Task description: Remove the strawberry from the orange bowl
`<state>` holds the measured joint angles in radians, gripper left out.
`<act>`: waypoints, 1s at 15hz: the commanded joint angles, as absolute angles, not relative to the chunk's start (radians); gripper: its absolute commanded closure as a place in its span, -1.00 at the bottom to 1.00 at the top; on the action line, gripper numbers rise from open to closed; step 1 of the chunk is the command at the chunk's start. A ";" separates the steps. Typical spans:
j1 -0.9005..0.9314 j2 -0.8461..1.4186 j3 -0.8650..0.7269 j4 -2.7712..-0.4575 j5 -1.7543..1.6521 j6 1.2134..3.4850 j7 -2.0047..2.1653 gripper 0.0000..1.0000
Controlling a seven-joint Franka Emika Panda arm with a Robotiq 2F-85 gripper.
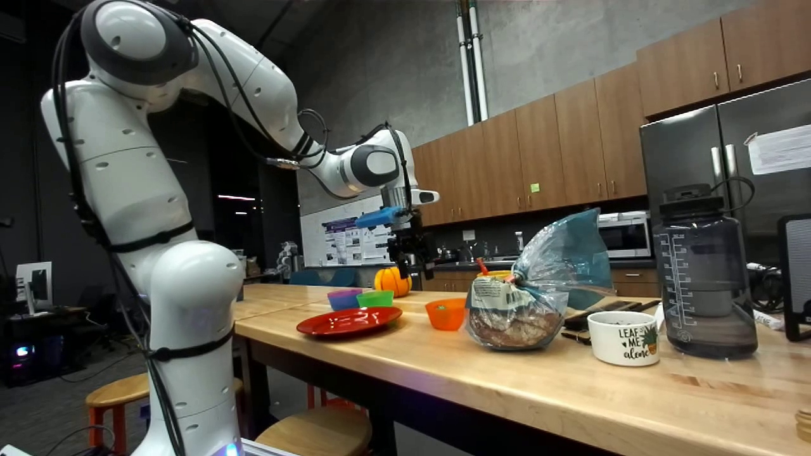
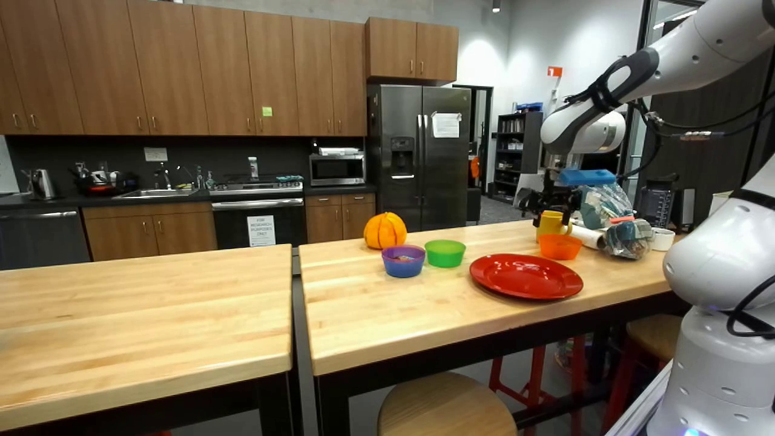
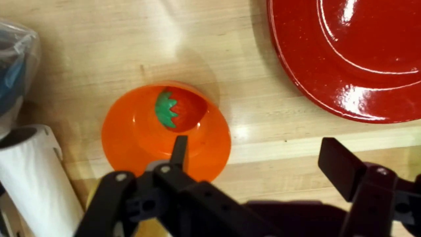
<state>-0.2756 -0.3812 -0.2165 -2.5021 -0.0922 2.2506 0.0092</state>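
The orange bowl [image 3: 131, 121] stands on the wooden table, and it also shows in both exterior views [image 1: 447, 315] [image 2: 560, 247]. The strawberry [image 3: 185, 110], red with a green leafy top, lies inside it against the wall in the wrist view. In an exterior view only a small green bit shows over the bowl's rim. My gripper [image 3: 255, 140] is open and empty, pointing down above the table. In the wrist view one finger overlaps the bowl and the other is over bare wood. In both exterior views the gripper [image 1: 415, 273] [image 2: 551, 221] is higher than the bowl.
A red plate [image 3: 296, 74] lies beside the bowl. A yellow mug [image 2: 548, 224], a white paper roll [image 3: 41, 184] and a bagged loaf [image 1: 516, 316] stand close by. A green bowl [image 2: 445, 254], a purple-blue bowl [image 2: 404, 261] and a pumpkin [image 2: 385, 231] stand farther along.
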 commanded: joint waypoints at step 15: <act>-0.353 -0.203 -0.301 -2.466 0.050 2.382 0.262 -1.00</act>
<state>-0.3595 -0.2244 -0.2947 -2.4720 0.0068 2.3347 0.2663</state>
